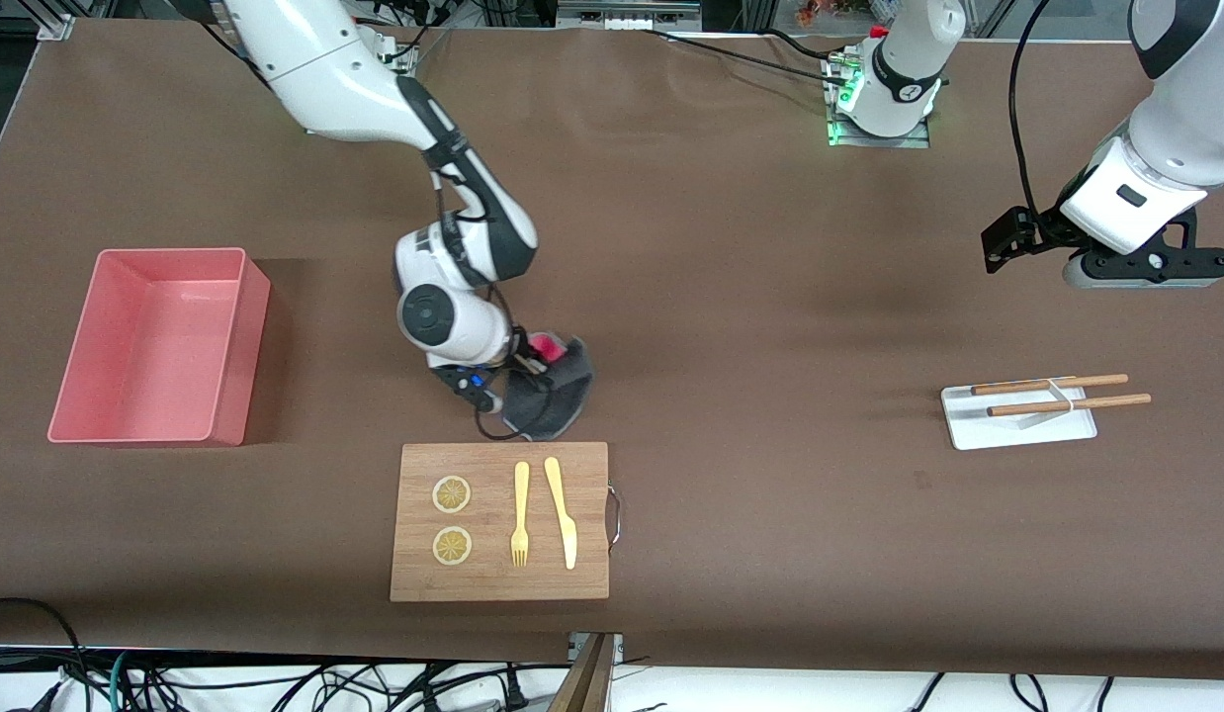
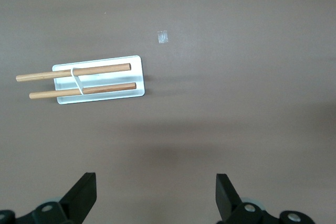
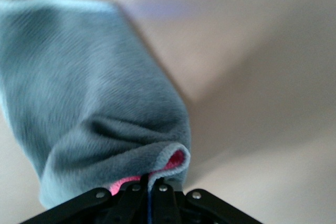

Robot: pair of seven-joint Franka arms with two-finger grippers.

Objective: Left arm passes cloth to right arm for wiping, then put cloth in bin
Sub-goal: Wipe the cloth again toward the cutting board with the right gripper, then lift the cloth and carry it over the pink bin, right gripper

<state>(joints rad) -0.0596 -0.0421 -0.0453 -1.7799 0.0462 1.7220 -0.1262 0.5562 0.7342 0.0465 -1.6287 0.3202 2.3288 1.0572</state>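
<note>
The dark-grey cloth (image 1: 558,394), with a bit of its magenta side showing, hangs bunched from my right gripper (image 1: 526,369), which is shut on it. It sags down to the table just past the wooden board's edge, farther from the front camera. In the right wrist view the cloth (image 3: 89,103) fills the space ahead of the closed right gripper (image 3: 150,186). The pink bin (image 1: 147,346) stands toward the right arm's end of the table. My left gripper (image 1: 1151,265) waits open and empty above the table at the left arm's end, and it shows bare table between its fingers (image 2: 156,192).
A wooden board (image 1: 488,475) carries two lemon slices, a yellow fork and a yellow knife, and has a metal handle on one side. A small white tray (image 1: 968,430) with two wooden sticks lies below the left gripper and shows too as the tray (image 2: 134,64).
</note>
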